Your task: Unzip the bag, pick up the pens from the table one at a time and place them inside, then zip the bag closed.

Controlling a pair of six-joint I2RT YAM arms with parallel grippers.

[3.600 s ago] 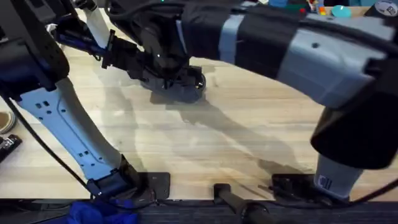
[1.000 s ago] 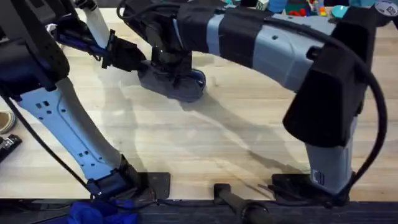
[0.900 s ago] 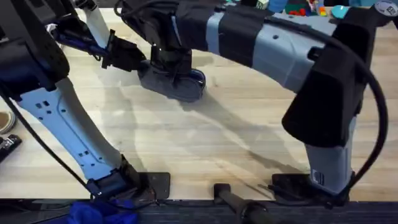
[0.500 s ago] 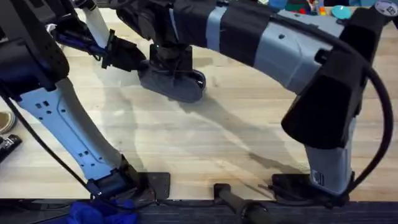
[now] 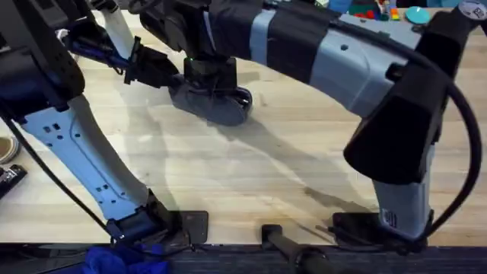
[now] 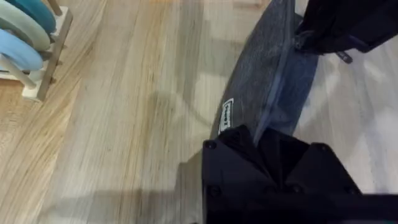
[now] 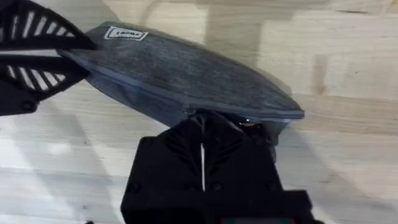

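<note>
Overhead: oblong blue-grey denim-like fabric pouch (image 5: 213, 103) lies at far centre of light wooden butcher-block table (image 5: 251, 183); both arms converge on it.

Left wrist: left gripper (image 6: 264, 140) fingers pressed on pouch end by label.

Right wrist: right gripper (image 7: 202, 127) fingers together at zipper line, prob. pinching pull tab.

Status: zip stage; which one, unzip or final close, can't tell.

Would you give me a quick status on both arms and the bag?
Left gripper shut on bag end. Right gripper shut at zipper edge, about midway along. Bag on table. Nothing in the way.
</note>
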